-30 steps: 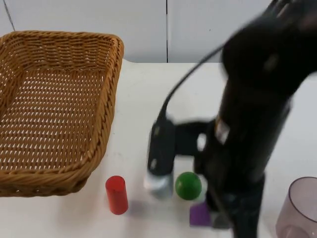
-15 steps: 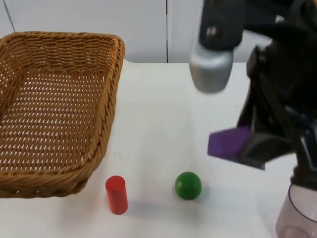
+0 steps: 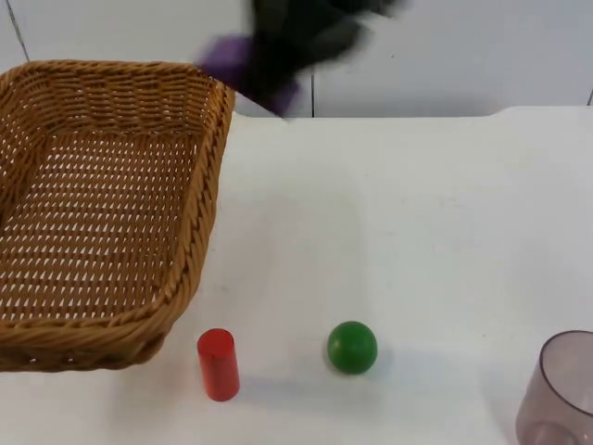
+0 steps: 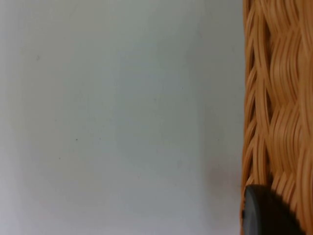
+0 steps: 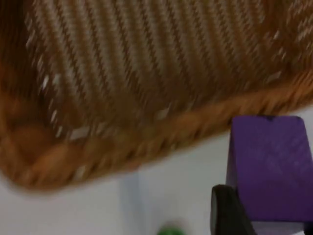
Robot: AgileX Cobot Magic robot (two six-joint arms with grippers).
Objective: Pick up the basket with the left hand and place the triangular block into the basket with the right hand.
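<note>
Since half a second ago we have swung the right tool (image 3: 264,65) with the purple triangular block (image 3: 232,57) from beside the green ball up to the far right corner of the basket (image 3: 199,232); the ball, the cylinder and the cup have not shifted. From the top view we see that tool as a dark blur at about 12 o'clock, clenched on the block, which sits above the white surface (image 3: 417,232) just beside the basket's far right corner, at the rim and not yet over the inside. The basket fills the 9 o'clock side. A red cylinder (image 3: 218,363) stands at 7 o'clock just off the basket's near corner, a green ball (image 3: 352,347) lies near 6 o'clock, apart from the cylinder, and a clear cup (image 3: 561,389) stands at 4 o'clock. Through the left wrist view we see the left tool (image 4: 264,213) with a black fingertip lying against the basket's woven wall (image 4: 276,107), pale surface beside it; whether it is clamped on the weave we cannot tell. Through the right wrist view we see the block (image 5: 269,166) held against a black fingertip (image 5: 227,210), the basket's rim (image 5: 146,142) and weave beyond it, and a sliver of the ball (image 5: 171,230).
</note>
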